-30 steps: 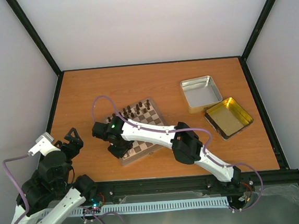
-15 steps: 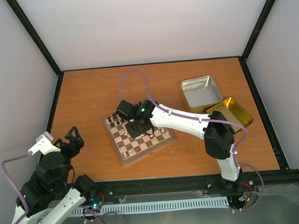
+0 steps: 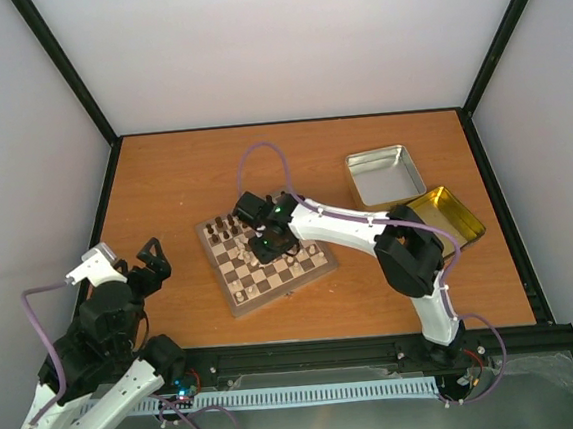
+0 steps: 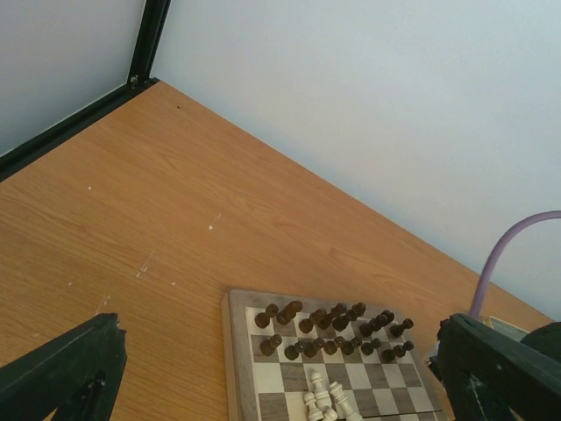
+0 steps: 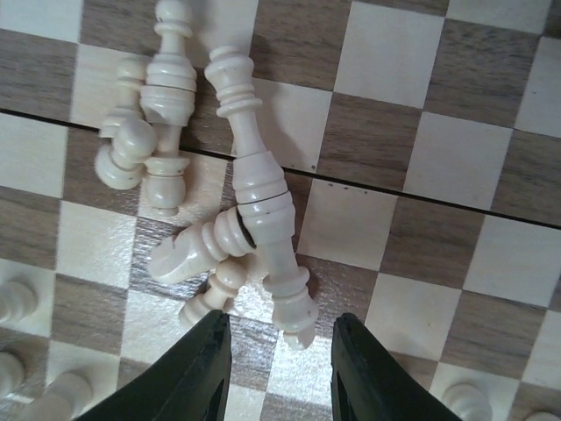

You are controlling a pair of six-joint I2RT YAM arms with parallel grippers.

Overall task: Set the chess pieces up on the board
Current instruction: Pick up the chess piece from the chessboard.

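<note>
The board (image 3: 248, 290) lies askew near the bench (image 3: 163, 175) centre, bare wood running to its far and left edges. The right pincer (image 5: 280, 329), jaws apart and gripping nothing, hangs over toppled chess pieces (image 5: 254, 189) mid-board. The left pincer (image 3: 146, 265) gapes wide over the near-left corner.

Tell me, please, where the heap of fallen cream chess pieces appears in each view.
Top external: just left of the right tool and partly hidden by it, at the middle of the chessboard.
Left wrist: the heap at bottom centre, below the dark chessmen.
Right wrist: centre-left, just above the tool's fingers.
Shared landmark: the chessboard's checks.
</note>
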